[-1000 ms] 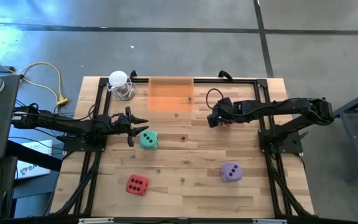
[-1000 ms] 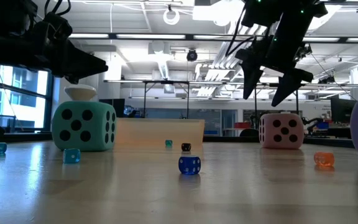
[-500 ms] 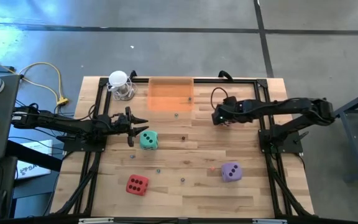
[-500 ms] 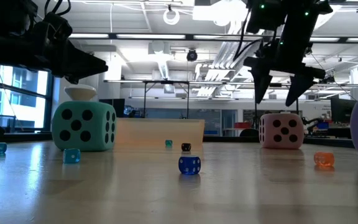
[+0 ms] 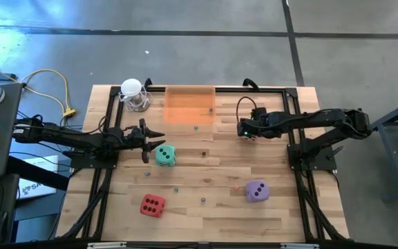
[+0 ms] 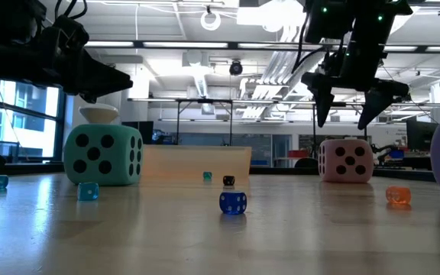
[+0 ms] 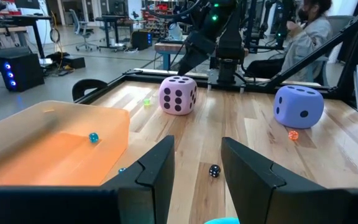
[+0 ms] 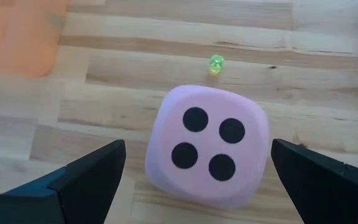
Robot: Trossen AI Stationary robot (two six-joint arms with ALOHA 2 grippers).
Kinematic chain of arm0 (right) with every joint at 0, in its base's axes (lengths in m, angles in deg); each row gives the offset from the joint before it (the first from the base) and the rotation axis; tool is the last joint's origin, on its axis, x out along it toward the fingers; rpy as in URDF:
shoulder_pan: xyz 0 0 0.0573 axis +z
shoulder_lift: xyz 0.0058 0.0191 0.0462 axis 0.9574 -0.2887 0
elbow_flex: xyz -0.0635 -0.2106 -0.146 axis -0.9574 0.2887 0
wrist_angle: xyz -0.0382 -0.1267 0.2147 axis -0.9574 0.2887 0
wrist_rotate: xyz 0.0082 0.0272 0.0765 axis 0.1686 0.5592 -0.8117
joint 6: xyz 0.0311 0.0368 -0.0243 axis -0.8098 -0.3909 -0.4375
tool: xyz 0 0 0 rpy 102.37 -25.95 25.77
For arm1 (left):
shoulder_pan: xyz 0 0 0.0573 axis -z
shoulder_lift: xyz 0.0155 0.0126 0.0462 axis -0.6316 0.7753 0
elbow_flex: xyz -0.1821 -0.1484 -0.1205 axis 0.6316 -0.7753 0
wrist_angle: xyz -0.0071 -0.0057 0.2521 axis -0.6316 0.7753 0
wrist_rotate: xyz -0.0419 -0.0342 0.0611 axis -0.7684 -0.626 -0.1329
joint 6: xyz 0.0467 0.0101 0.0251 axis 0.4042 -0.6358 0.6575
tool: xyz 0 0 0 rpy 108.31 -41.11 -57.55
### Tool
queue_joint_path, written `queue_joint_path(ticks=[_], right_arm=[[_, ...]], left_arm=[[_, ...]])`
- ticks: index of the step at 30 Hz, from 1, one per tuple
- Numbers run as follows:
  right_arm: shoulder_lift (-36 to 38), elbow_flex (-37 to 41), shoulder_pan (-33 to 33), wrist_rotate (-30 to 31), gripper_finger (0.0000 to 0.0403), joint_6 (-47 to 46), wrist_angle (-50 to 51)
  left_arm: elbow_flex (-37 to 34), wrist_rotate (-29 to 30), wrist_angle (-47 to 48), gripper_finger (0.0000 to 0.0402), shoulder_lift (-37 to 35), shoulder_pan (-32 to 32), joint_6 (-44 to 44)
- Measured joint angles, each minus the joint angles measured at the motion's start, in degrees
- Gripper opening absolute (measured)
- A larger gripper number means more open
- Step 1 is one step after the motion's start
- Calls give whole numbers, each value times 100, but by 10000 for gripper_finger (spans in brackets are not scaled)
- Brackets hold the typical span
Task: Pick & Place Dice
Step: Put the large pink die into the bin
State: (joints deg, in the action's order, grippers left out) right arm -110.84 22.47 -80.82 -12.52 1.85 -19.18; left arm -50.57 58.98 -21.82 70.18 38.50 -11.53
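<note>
The pink die (image 8: 207,146) rests on the wood with four pips up, also in the low view (image 6: 346,160). My right gripper (image 8: 197,146) hovers open right above it (image 6: 343,122), fingers pointing down, one on either side, touching nothing; in the high view the gripper (image 5: 244,130) hides the die. My left gripper (image 5: 152,143) waits open just left of the teal die (image 5: 164,155), above table level (image 6: 121,82). The purple die (image 5: 257,190) and red die (image 5: 152,205) sit toward the near edge.
An orange translucent tray (image 5: 189,105) lies at the far edge with a small die inside. A clear white-topped object (image 5: 133,95) stands left of it. Several tiny dice are scattered over the wood, such as a blue one (image 6: 233,202) and a green one (image 8: 215,63). A black frame (image 5: 292,104) borders the table.
My right gripper has moved a little toward the table's right edge and turned, so that its fingers now point down over the pink die. The dice have stayed where they were.
</note>
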Motion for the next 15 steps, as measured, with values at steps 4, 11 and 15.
queue_joint_path(ticks=[4,11,15], right_arm=[[1,47,0,190,394,-55,-33],[-1,527,0,235,394,-342,-282],[1,753,0,268,394,-330,-784]], left_arm=[[0,0,0,129,-2,-1,-4],[0,0,0,129,1,-2,-9],[0,0,0,129,-1,0,-7]])
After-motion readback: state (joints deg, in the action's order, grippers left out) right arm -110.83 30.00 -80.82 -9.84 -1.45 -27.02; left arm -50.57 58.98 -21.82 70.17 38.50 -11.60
